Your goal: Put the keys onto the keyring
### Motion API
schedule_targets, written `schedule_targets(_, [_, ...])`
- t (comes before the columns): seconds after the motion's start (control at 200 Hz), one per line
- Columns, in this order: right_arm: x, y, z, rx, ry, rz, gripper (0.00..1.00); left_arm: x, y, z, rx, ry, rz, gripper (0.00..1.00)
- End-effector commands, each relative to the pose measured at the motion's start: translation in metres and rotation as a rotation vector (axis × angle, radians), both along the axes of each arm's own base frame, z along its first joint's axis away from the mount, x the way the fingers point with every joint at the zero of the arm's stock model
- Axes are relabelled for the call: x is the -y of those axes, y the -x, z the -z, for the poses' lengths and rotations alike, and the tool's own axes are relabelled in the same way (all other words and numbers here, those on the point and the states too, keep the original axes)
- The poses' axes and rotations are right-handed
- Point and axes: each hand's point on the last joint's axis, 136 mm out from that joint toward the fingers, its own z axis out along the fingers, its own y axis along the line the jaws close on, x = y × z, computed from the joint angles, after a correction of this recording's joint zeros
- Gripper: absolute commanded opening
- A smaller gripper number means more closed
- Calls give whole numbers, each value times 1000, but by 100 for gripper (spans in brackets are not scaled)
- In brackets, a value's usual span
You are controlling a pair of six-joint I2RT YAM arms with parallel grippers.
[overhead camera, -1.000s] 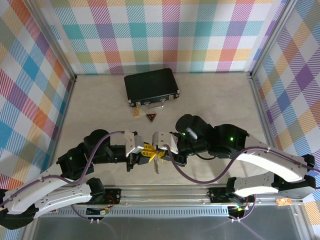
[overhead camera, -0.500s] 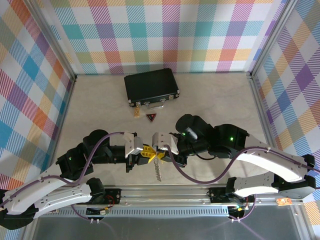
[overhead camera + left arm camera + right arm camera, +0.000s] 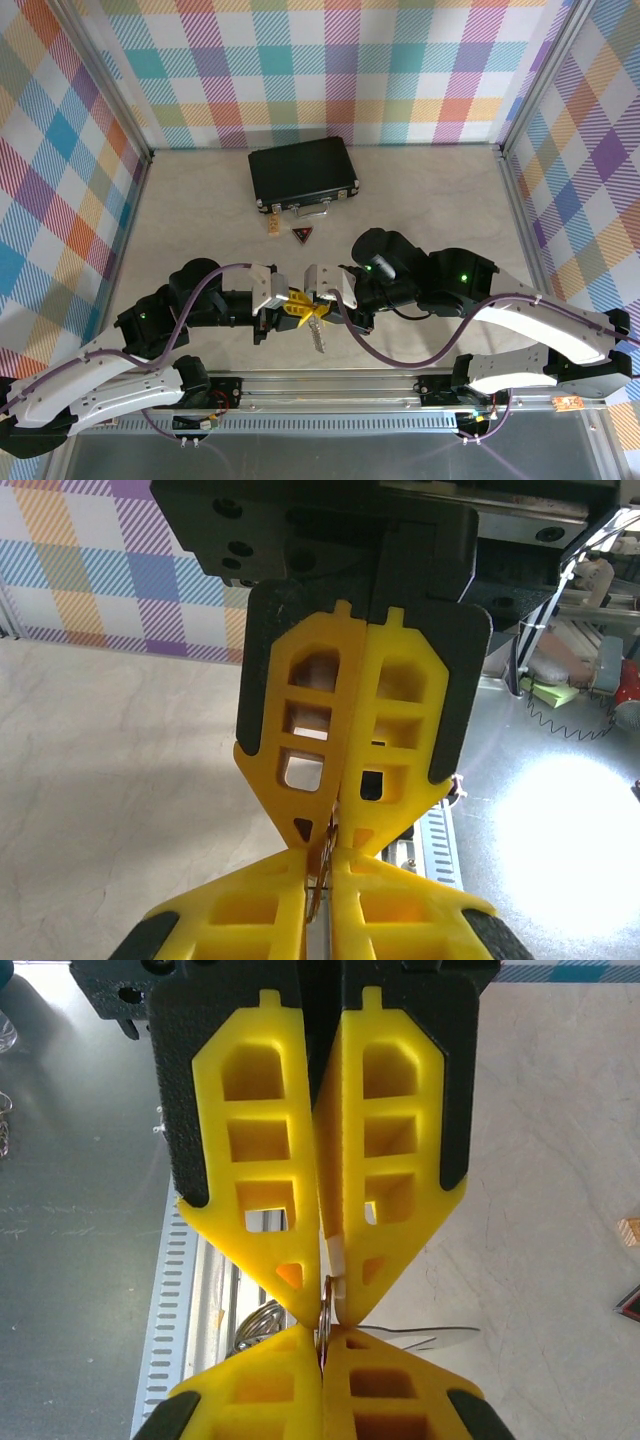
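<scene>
- Left gripper [image 3: 326, 832]: the fingers were found pressed together, with a thin metal edge pinched at the very tips.
- Right gripper [image 3: 326, 1305]: the jaws were likewise found closed. They met the left's tip to tip, and the same thin edge appeared to be caught between them.
- The keyring [image 3: 317, 338]: this was taken to be the pinched metal. Its toothed silver part was seen hanging just below the meeting tips, between the two arms at the near side of the table [image 3: 200, 225].
- The keys [image 3: 272, 226]: the silver metal pieces, judged to be the keys, were noted up at the meeting gripper tips. They were together with the ring, between both grippers.
- Step in hand, as judged: the ring was being held up between both grippers, and threading was under way.
- Next move, as judged: both grippers would have to keep working on the ring and keys at their tips. A fine pinch would be called for.
- A dark triangular tag [image 3: 302, 236] was noted just beside the tan-yellow piece on the table.
- Black case [image 3: 300, 172]: it was recorded shut, so its contents could not be seen.
</scene>
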Motion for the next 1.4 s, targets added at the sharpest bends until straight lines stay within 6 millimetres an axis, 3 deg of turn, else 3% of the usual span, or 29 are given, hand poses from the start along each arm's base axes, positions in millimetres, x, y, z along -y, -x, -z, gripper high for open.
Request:
schedule_targets(0.0, [-6, 10, -27, -4, -105, -46, 0, 3, -2, -4, 2, 9, -6, 11])
schedule_targets(0.105, [-6, 11, -28, -9, -109, -51, 0, 4, -2, -4, 4, 9, -1, 0])
schedule_targets(0.305, [-5, 12, -26, -18, -106, -47, 0, 0, 0, -15, 36, 59, -6, 0])
schedule_targets(0.33, [-5, 11, -26, -20, -106, -39, 4, -1, 0, -26, 57, 100, -7, 0])
schedule_targets(0.465, [-4, 10, -24, -32, -129, -13, 26, -5, 7, -44, 77, 188, 12, 0])
schedule_targets(0.55, [-2, 8, -25, -32, -147, 9, 31, -5, 10, -51, 81, 217, 31, 0])
schedule_targets(0.82, [6, 5, -28, -23, -199, 53, 21, -4, 16, -59, 73, 264, 69, 0])
schedule_targets(1.18, [7, 3, -17, -23, -181, 66, 1, -8, 16, -63, 78, 304, 54, 0])
schedule_targets(1.395, [3, 0, -4, -36, -121, 69, 0, -7, 17, -63, 76, 305, 62, 0])
